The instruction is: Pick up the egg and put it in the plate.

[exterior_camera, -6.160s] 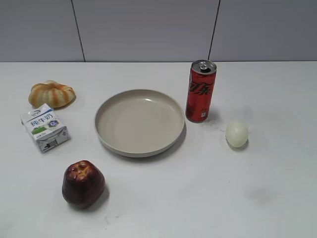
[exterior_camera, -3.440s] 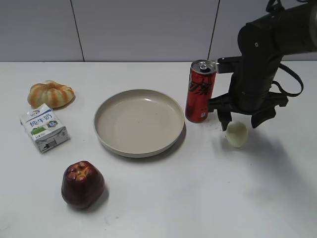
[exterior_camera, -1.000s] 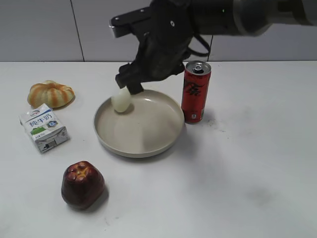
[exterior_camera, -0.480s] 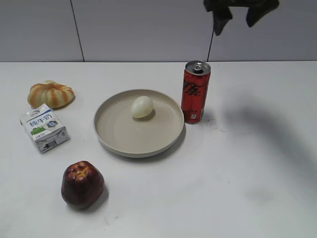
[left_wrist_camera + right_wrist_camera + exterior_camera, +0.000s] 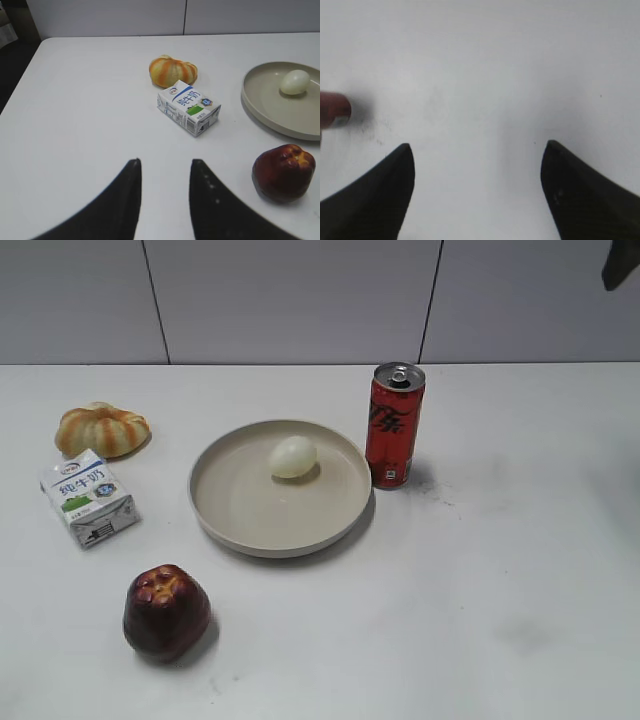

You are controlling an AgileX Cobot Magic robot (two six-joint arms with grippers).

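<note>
The egg (image 5: 293, 457) now lies in the plate (image 5: 240, 530), freshly released; the right gripper (image 5: 477, 150), wide open and empty, has withdrawn — task looks done.

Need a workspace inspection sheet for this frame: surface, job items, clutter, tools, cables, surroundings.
Surface: white table, faint dark smudges near the can.
Job's things: egg lies inside the plate, toward its far side, touched by nothing.
Clutter: red can upright beside the plate's right rim; milk carton, pumpkin-shaped thing and dark red apple to the plate's left.
Grippers: left tool open, holding nothing, over bare table; right tool open wide, holding nothing, above the table right of the can.
Cables: nothing seen.
Surroundings: grey panelled wall behind the table.
</note>
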